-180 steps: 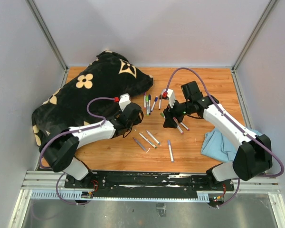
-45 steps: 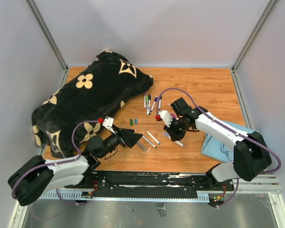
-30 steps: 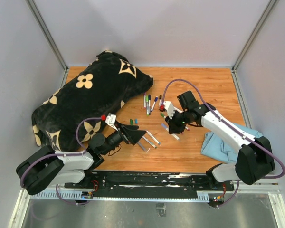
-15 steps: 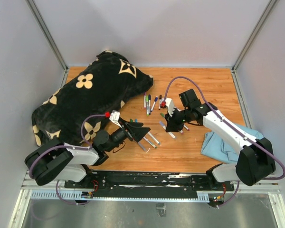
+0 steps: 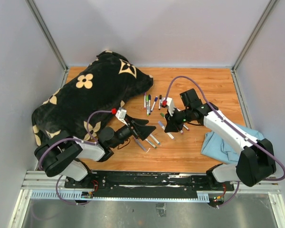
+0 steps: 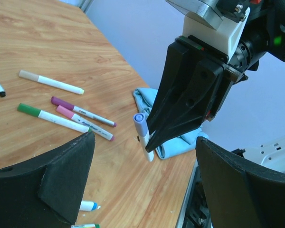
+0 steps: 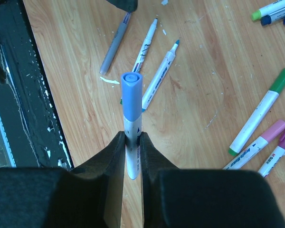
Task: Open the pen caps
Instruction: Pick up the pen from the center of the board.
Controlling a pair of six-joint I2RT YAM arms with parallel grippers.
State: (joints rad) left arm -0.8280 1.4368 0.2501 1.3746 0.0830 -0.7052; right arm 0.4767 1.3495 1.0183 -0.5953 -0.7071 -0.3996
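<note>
One blue-capped marker [image 7: 131, 107] in right gripper [image 7: 131, 142], marker-strewn tabletop [image 5: 206, 81] beyond

Left gripper [image 5: 148, 127] gapes wide just left of the marker [image 7: 131, 124], arm raised; right gripper [image 5: 167, 128] pinches the marker, arm bent above it.

Both arms have white shells with black joints: the left arm [image 5: 88, 148] and the right arm [image 5: 225, 126]. A purple cable [image 5: 186, 79] loops above each wrist, next to a small red knob [image 5: 165, 101]. The left gripper [image 6: 145, 138] has matte black, wedge-shaped fingers [image 6: 61, 175]. In the left wrist view, at one o'clock, a green light [image 6: 277, 41] glows.
</note>
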